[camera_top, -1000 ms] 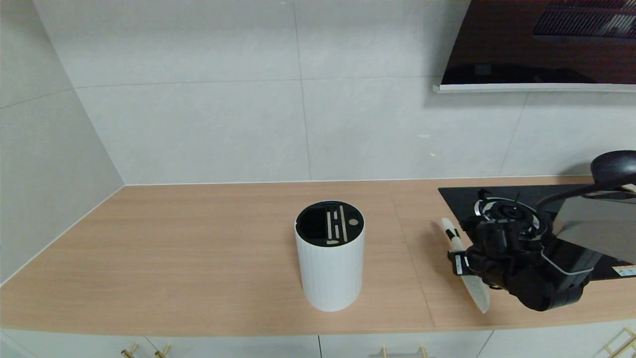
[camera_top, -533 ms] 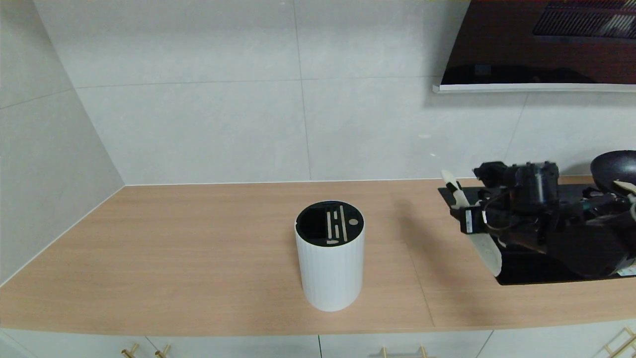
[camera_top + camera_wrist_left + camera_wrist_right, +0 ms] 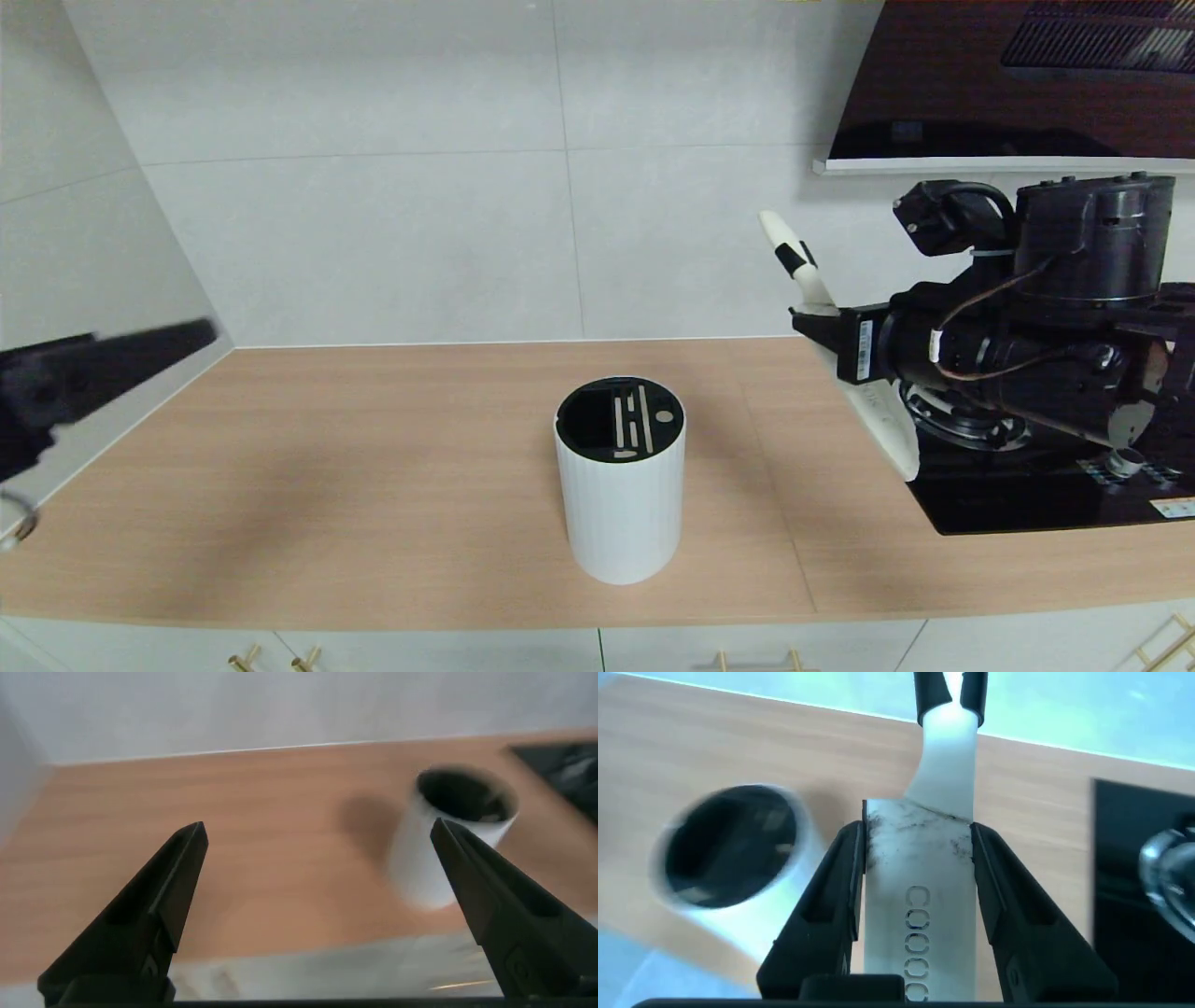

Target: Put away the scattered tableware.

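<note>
Counter tally: 1 of each item, 2 grippers

1 white knife (image 3: 882, 425). 1 white cylindrical holder (image 3: 621, 485) with a black slotted top. 1 wooden countertop (image 3: 373, 467). 1 black hob (image 3: 1027, 495) showing 1 burner (image 3: 962, 422). 1 range hood (image 3: 1008, 84). 2 grippers: the left gripper (image 3: 316, 835) and the right gripper (image 3: 917, 887).

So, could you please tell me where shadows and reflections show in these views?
Head view: a soft shadow lies on the counter left of the white holder, and the glossy range hood mirrors dim shapes. Left wrist view: a dark patch falls on the counter beside the holder.
</note>
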Controlling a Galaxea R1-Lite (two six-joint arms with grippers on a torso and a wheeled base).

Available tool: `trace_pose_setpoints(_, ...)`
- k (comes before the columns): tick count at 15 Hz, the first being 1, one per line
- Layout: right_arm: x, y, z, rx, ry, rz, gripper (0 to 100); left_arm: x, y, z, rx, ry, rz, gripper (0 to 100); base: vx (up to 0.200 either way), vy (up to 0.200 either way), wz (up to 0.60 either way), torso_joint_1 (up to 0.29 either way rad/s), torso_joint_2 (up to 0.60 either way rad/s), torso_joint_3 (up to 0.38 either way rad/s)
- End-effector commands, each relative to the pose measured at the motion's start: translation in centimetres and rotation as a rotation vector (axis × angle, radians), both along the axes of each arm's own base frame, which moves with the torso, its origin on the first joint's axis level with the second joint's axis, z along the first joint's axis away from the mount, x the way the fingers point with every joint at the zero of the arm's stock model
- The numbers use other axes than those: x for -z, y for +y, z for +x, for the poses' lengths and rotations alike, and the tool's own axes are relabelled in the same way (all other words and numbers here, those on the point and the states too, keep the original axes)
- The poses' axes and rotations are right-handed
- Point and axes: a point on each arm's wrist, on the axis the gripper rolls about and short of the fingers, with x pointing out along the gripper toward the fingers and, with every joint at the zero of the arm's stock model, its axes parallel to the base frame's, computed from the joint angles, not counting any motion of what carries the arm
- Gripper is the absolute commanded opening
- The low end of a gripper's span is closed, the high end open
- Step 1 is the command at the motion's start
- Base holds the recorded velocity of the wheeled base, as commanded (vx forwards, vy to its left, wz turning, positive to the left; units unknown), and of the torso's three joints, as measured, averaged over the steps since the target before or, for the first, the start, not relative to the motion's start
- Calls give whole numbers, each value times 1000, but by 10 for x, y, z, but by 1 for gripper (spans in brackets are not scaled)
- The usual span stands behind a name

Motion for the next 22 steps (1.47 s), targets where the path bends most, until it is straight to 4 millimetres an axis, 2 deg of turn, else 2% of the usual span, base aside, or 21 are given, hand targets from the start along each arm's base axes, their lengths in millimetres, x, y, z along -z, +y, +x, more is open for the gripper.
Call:
trace_pose_setpoints(1, -2, 19, -19, -81, 1, 21, 0, 5, -66, 76, 212, 96, -207, 100, 0, 0, 0, 0, 0, 0)
trace_pose_setpoints(3, 1, 35, -28, -112, 29, 51, 0, 16, -86, 90, 267, 121, -213, 100, 0, 0, 0, 0, 0, 0)
trace_pose_setpoints(5, 12, 48, -26, -129, 58, 29, 0, 28, -110, 105, 401, 161, -246, 100, 0, 0, 0, 0, 0, 0)
trace_pose_setpoints(9, 14, 53, -25, -136, 69, 33, 0, 23, -125, 118, 628, 263, -432, 100, 0, 0, 0, 0, 0, 0)
trace_pose_setpoints(10, 14, 55, -28, -146, 71, 44, 0, 27, -126, 122, 644, 282, -430, 100, 0, 0, 0, 0, 0, 0)
trace_pose_setpoints(11, 13, 61, -35, -163, 78, 58, 0, 43, -133, 137, 637, 316, -417, 100, 0, 0, 0, 0, 0, 0)
trace_pose_setpoints(12, 13, 63, -37, -163, 77, 58, 0, 51, -137, 143, 634, 327, -414, 100, 0, 0, 0, 0, 0, 0)
trace_pose_setpoints(14, 15, 69, -42, -179, 89, 68, 0, 63, -150, 159, 627, 291, -422, 100, 0, 0, 0, 0, 0, 0)
trace_pose_setpoints(18, 20, 79, -50, -215, 106, 60, 0, 74, -164, 163, 632, 291, -422, 100, 0, 0, 0, 0, 0, 0)
trace_pose_setpoints(22, 27, 88, -53, -234, 122, 40, 0, 77, -171, 166, 634, 296, -421, 100, 0, 0, 0, 0, 0, 0)
